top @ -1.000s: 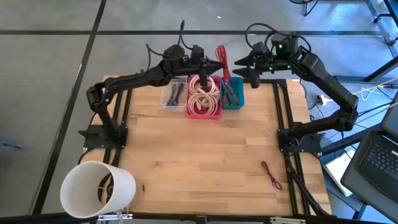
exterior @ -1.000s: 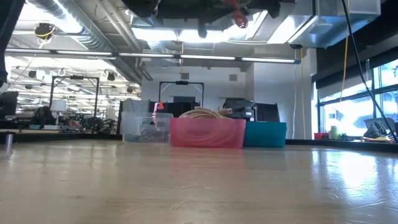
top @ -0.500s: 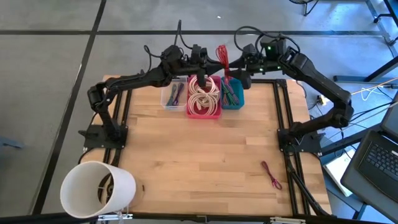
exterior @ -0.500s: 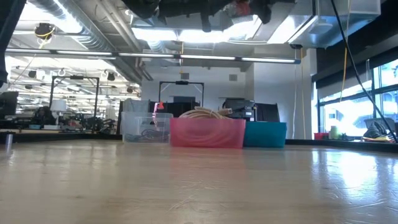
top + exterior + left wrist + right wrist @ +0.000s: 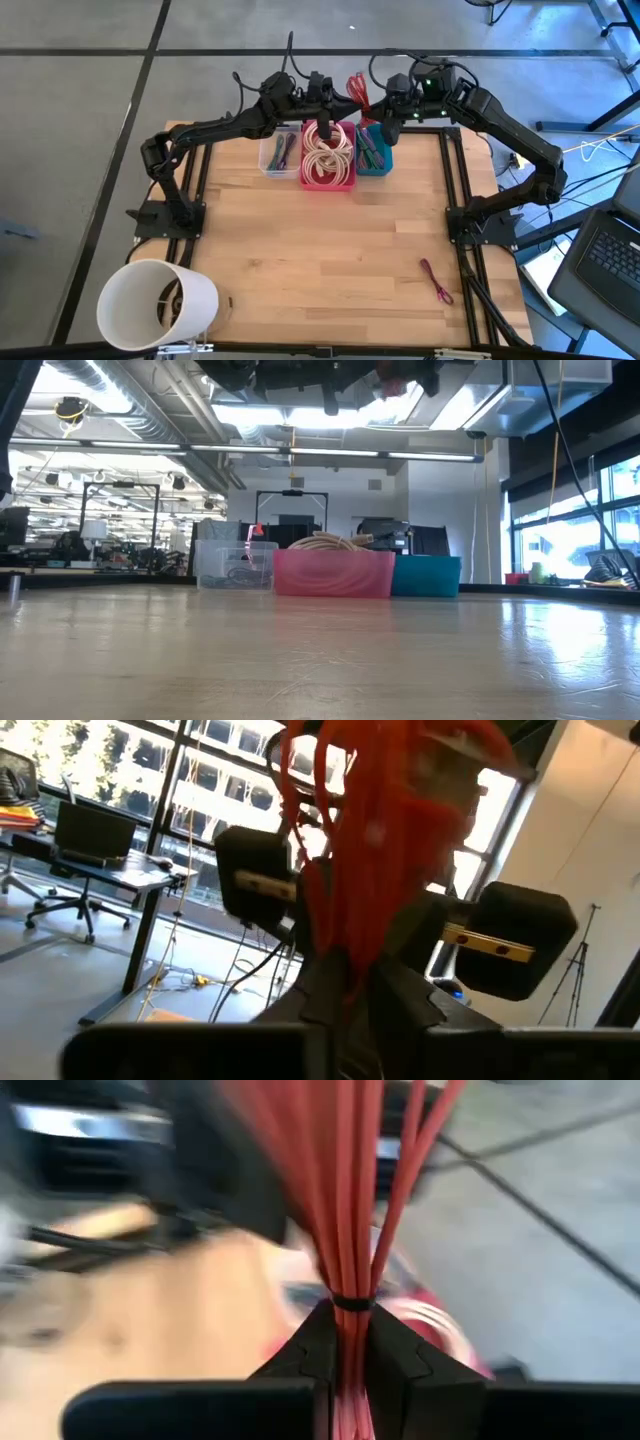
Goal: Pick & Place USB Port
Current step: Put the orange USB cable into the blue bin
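Both my left gripper (image 5: 345, 995) and right gripper (image 5: 342, 1342) pinch the red cable bundle (image 5: 358, 88), jaws narrow, at the table's twelve o'clock.

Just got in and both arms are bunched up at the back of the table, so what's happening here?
Both arms are meeting above the three bins at the table's far edge. The left pincer and the right pincer are each shut on the same red cable bundle, which looks like a handover in mid-air. Below sit the clear bin, the pink bin holding coiled cream cables, and the teal bin. Another red cable lies on the table near the right front.
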Robot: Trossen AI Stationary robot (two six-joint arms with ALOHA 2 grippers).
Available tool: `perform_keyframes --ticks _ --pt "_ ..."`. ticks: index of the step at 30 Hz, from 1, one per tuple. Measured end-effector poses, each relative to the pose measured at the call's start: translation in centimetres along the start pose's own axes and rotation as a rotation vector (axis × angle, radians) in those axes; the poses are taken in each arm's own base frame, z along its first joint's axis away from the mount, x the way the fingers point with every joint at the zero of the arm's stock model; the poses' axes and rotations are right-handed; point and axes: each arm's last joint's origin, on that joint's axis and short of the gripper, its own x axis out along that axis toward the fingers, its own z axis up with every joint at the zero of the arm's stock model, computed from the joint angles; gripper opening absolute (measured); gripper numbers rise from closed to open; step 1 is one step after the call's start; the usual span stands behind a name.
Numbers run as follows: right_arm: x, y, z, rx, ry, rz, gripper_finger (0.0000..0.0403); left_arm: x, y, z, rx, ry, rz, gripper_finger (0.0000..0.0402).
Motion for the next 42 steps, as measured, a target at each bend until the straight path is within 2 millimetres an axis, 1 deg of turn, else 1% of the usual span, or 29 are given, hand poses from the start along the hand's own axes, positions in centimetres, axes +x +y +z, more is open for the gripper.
perform_keyframes --ticks 5,7,9,12,14,17,20,23,26,29,34,38,42 --pt "-1.1 -0.7 -0.4 -0.014 0.105 -0.309 0.0027 -0.1 -0.2 -0.1 0.026 0.023 0.011 0.0094" --pt "-1.5 -1.1 -0.7 0.005 0.152 -0.431 0.0027 -0.1 -0.1 -0.3 0.015 0.046 0.020 0.0118" --pt "-2.0 -1.8 -1.3 0.089 0.198 -0.493 0.0027 -0.3 0.4 -0.5 0.004 0.077 0.050 0.0140" --pt "-1.9 -3.8 -2.8 0.275 0.311 -0.494 0.0027 -0.9 1.3 -0.6 -0.007 0.132 0.114 0.0163" --pt "-1.0 -5.4 -4.2 0.353 0.388 -0.487 0.0027 -1.3 1.7 -0.7 -0.028 0.169 0.164 0.0171" --pt "0.7 -7.6 -5.9 0.452 0.450 -0.433 0.0027 -1.9 2.0 -0.8 -0.054 0.219 0.203 0.0175" --pt "3.4 -9.6 -8.5 0.586 0.559 -0.345 0.0027 -2.3 1.8 -0.8 -0.057 0.258 0.210 0.0172" --pt "6.3 -11.0 -10.9 0.631 0.652 -0.324 0.0027 -2.8 1.4 -0.5 -0.042 0.290 0.211 0.0167" --pt "9.1 -11.7 -12.9 0.635 0.705 -0.297 0.0027 -3.3 1.0 -0.3 -0.039 0.325 0.222 0.0161" --pt "11.1 -12.2 -13.8 0.622 0.699 -0.307 0.0027 -3.7 0.6 -0.1 -0.045 0.341 0.228 0.0158" --pt "13.1 -13.1 -15.4 0.633 0.752 -0.331 0.0027 -4.1 0.0 0.6 -0.031 0.337 0.228 0.0158" --pt "14.2 -13.6 -16.6 0.644 0.799 -0.331 0.0027 -4.4 -0.4 1.1 -0.025 0.328 0.225 0.0158" --pt "14.9 -13.9 -17.2 0.649 0.812 -0.331 0.0027 -4.6 -0.6 1.4 -0.016 0.320 0.222 0.0154"
